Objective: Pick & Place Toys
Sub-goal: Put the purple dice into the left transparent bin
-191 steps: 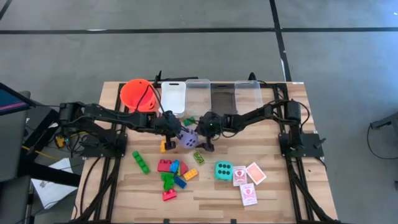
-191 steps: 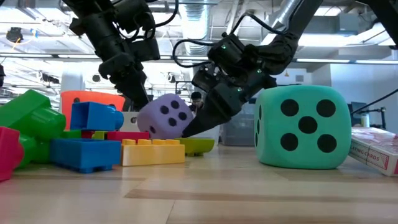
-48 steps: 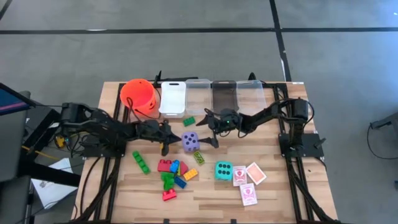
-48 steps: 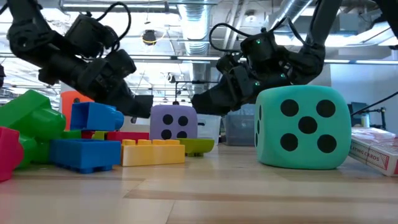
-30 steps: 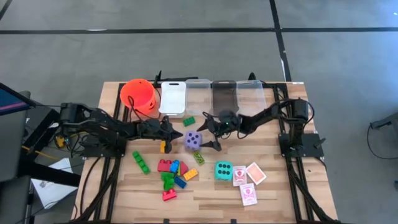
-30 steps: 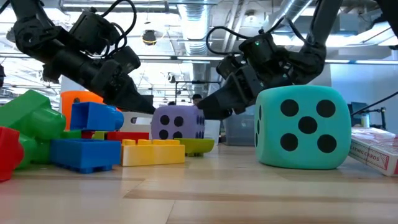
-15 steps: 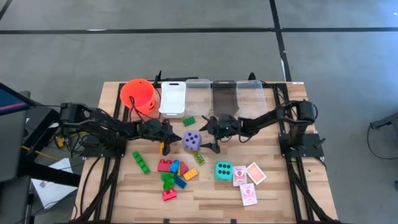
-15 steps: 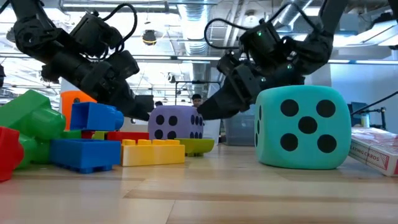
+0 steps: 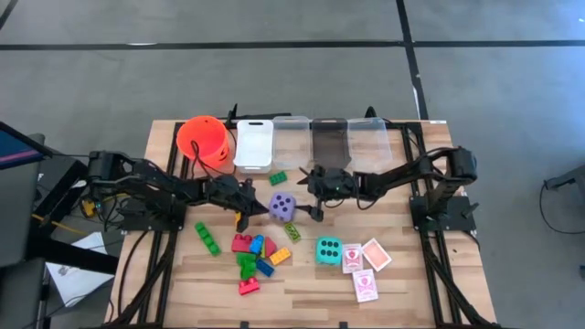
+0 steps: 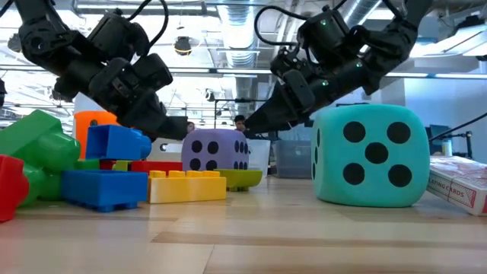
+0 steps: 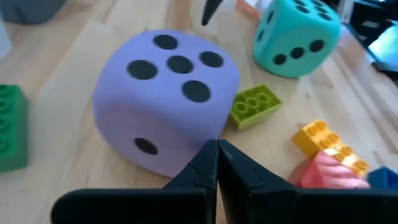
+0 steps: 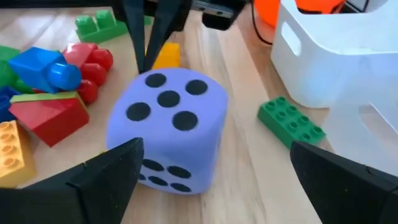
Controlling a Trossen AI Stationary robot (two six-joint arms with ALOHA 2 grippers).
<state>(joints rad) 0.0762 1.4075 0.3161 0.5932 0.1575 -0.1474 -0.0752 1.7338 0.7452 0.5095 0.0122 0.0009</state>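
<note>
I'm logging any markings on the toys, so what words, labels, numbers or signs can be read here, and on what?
"CARDS": part of the print on the side of a playing card box at the table's edge in the low view; the rest is too blurred to read.
The purple die and teal die carry only pips, no numerals.
Nothing else bears readable text.

Your purple die [image 9: 281,206] sits flat on the wood, five dots up. Teal die [image 9: 328,250] rests nearer the front, beside three red-and-white playing cards [image 9: 365,265]. Bricks [image 9: 252,257] lie heaped left of it; one green brick [image 9: 277,178] sits near the bins.
</note>
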